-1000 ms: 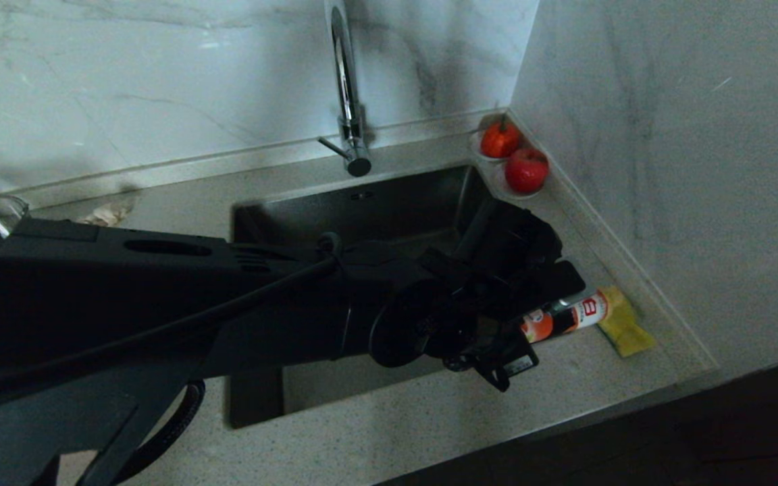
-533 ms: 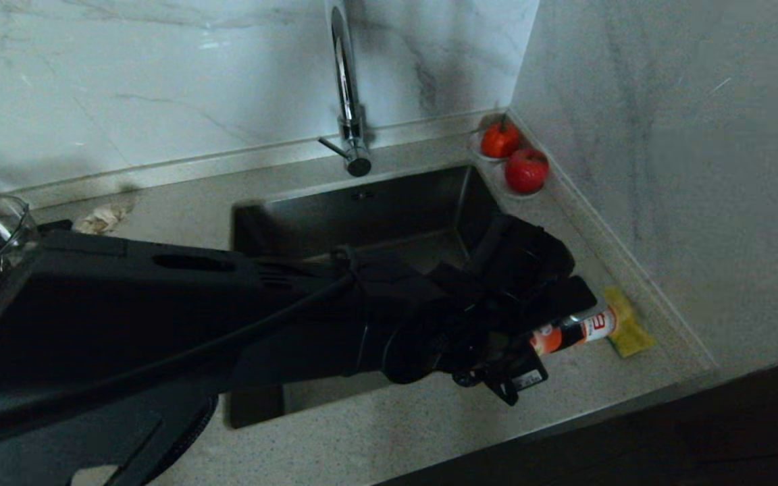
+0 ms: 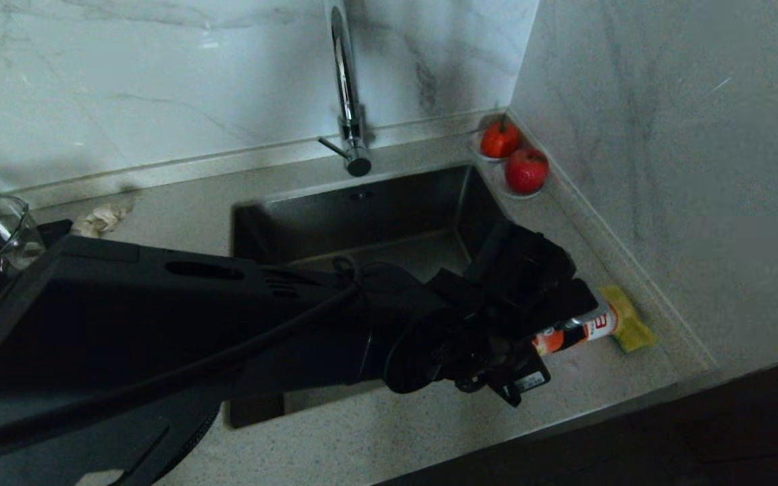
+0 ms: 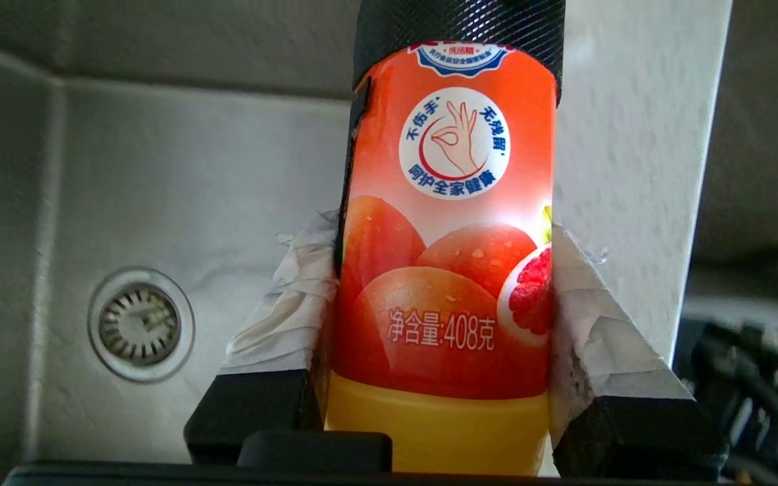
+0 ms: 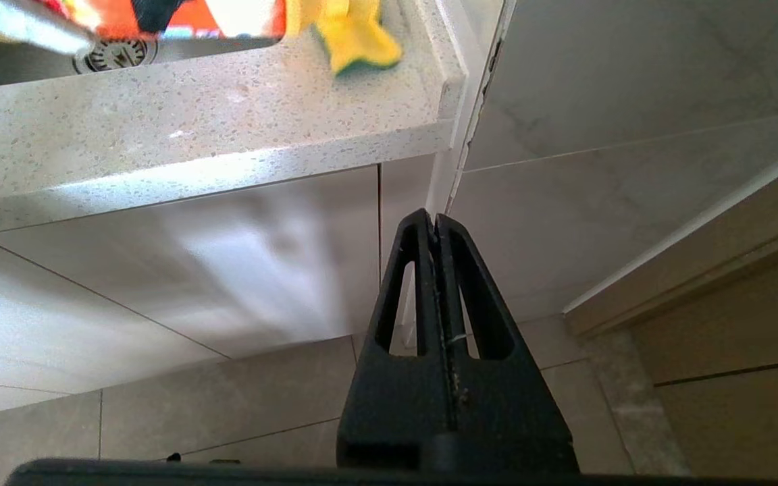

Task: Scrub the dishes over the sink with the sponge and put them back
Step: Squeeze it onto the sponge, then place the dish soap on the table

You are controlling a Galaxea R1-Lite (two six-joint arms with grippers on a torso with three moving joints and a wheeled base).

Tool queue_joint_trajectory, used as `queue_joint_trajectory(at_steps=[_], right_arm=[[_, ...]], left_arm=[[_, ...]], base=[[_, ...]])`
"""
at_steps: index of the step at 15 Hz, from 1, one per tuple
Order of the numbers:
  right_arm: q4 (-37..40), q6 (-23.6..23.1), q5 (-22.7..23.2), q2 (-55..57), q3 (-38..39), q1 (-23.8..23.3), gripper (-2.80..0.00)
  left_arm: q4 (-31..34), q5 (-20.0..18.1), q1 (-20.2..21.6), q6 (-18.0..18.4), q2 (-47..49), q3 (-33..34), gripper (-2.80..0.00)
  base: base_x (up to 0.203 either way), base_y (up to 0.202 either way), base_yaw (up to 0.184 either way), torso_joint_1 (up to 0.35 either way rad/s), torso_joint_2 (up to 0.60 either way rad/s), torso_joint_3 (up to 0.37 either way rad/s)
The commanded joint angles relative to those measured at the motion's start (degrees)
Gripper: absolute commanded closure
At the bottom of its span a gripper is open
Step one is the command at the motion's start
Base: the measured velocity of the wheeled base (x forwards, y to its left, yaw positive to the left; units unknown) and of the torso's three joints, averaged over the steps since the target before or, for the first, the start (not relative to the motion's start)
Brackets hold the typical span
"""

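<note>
Speckled stone countertop [image 3: 429, 432], yellow sponge [image 3: 625, 320] by the right wall, two saucers of red fruit [image 3: 525, 170] at the back corner, beige cloth wad [image 3: 97, 219]

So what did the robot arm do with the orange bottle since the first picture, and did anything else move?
The left gripper, shut on the orange bottle, carried it a little toward the right edge of the sink, so the bottle now hides more of the yellow sponge. Nothing was picked up or dropped. The tap, the red fruit and the shut right gripper, held in front of the counter, stayed put.
</note>
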State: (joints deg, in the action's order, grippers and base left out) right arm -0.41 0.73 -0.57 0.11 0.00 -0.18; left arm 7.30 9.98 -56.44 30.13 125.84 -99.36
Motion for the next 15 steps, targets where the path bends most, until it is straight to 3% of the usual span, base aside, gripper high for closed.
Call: queue_joint_trajectory(at_steps=[1, 7, 12, 15], right_arm=[[0.0, 0.0, 0.0, 0.0, 0.0, 0.0, 0.0], [0.0, 0.0, 0.0, 0.0, 0.0, 0.0, 0.0], [0.0, 0.0, 0.0, 0.0, 0.0, 0.0, 0.0], [0.0, 0.0, 0.0, 0.0, 0.0, 0.0, 0.0]], left_arm=[[-0.9, 0.0, 0.0, -0.5, -0.5, -0.8, 0.0], [-3.8, 0.0, 0.0, -4.1, 0.0, -0.5, 0.0], [-16.3, 0.2, 0.0, -13.0, 1.3, -0.1, 0.0], [-17.9, 0.5, 0.0, -15.4, -1.6, 1.0, 0.0]], base=[[0.0, 0.0, 0.0, 0.0, 0.0, 0.0], [0.0, 0.0, 0.0, 0.0, 0.0, 0.0], [0.0, 0.0, 0.0, 0.0, 0.0, 0.0], [0.0, 0.0, 0.0, 0.0, 0.0, 0.0]])
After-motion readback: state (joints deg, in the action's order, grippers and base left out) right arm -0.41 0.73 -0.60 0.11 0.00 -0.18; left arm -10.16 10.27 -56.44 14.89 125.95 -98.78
